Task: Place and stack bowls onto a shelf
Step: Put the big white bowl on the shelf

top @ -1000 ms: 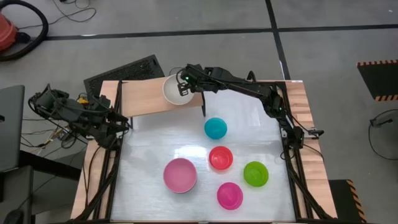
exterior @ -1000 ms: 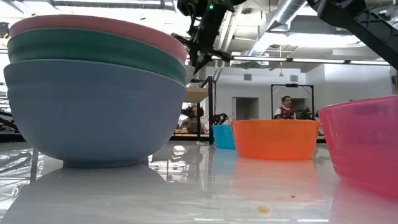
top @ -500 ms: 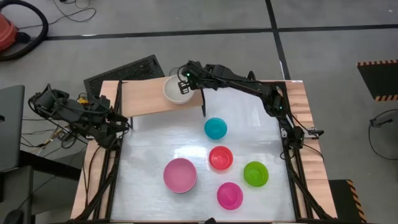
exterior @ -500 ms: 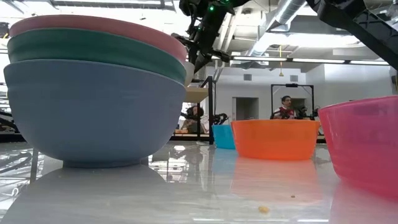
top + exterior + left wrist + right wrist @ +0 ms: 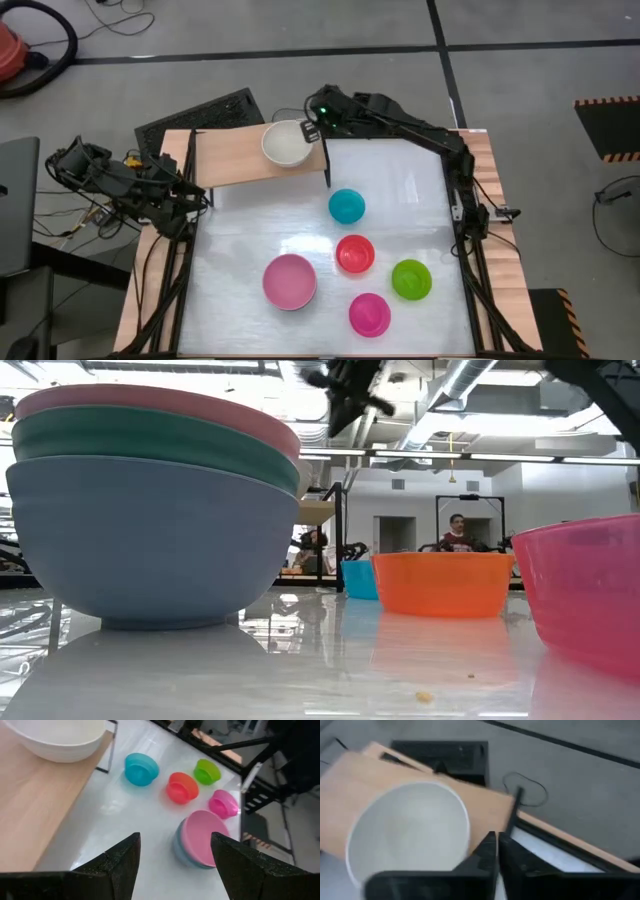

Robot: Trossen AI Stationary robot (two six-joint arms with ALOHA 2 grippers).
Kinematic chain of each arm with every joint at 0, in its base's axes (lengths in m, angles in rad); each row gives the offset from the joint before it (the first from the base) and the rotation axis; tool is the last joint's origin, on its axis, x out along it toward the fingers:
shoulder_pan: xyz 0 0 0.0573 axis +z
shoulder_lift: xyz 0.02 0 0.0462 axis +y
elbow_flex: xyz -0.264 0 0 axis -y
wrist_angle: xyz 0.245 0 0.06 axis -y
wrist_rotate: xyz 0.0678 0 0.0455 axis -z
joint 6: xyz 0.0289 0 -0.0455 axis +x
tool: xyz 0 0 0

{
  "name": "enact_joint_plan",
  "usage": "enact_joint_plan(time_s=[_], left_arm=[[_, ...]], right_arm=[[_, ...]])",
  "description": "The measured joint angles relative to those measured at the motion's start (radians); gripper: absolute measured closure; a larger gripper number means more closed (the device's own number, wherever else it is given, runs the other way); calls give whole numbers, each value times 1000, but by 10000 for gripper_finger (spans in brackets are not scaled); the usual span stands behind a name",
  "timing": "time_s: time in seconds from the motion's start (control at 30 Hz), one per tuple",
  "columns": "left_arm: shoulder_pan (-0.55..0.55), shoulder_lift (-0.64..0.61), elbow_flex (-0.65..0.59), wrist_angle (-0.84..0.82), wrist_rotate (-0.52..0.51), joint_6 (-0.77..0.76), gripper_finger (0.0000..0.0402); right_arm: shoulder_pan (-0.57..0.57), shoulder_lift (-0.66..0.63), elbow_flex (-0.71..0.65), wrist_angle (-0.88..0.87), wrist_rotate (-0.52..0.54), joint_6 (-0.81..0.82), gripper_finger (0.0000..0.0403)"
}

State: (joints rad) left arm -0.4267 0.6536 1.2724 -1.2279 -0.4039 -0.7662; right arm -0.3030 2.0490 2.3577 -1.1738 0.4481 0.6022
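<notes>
White bowl [image 5: 287, 143]: sits upright on the light-wood shelf [image 5: 225, 157], near its right end, apart from every other bowl. A second ago the right gripper was over this bowl's rim; now the right gripper [image 5: 316, 116] has pulled away to just beyond the shelf's right edge and holds nothing. In the right wrist view its fingers [image 5: 490, 851] are nearly together with only a thin slit between them, though that view is blurred, so the closure is a best reading. The bowl has not shifted during the withdrawal, so the first placement looks complete.

Left gripper [image 5: 175, 862]: parked off the table's left side, fingers partly open, nothing between them.

Stack on the tabletop [image 5: 240, 250]: pale pink bowl [image 5: 289, 280] on top; the low view shows a dark green bowl [image 5: 150, 440] and a light blue bowl [image 5: 150, 540] nested beneath it.

Small bowls, loose on the tabletop: cyan bowl [image 5: 346, 206] nearest the shelf's black leg, red bowl [image 5: 354, 254], lime green bowl [image 5: 411, 279], magenta bowl [image 5: 369, 314].

Standing: one of eight bowls shelved. The remaining large ones would likely go into the white bowl next; the small ones need a second spot on the shelf's bare left portion.
</notes>
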Motion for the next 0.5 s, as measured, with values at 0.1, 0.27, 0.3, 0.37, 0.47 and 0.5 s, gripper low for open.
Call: enact_joint_plan(time_s=[0.1,0.27,0.3,0.37,0.47,0.5], left_arm=[[0,0,0,-11,-23,0,175],[0,0,0,-19,-32,0,175],[0,0,0,-18,-31,0,175],[0,0,0,-18,-30,0,175],[0,0,0,-18,-31,0,175],[0,0,0,-18,-30,-1,175]], right_arm=[[19,0,-5,-114,6,30,385],[45,72,-28,-153,0,56,385],[51,88,-28,-141,-1,55,385],[56,114,-27,-117,-3,55,385],[64,150,-27,-35,-22,46,385],[64,161,-27,4,-32,35,385]])
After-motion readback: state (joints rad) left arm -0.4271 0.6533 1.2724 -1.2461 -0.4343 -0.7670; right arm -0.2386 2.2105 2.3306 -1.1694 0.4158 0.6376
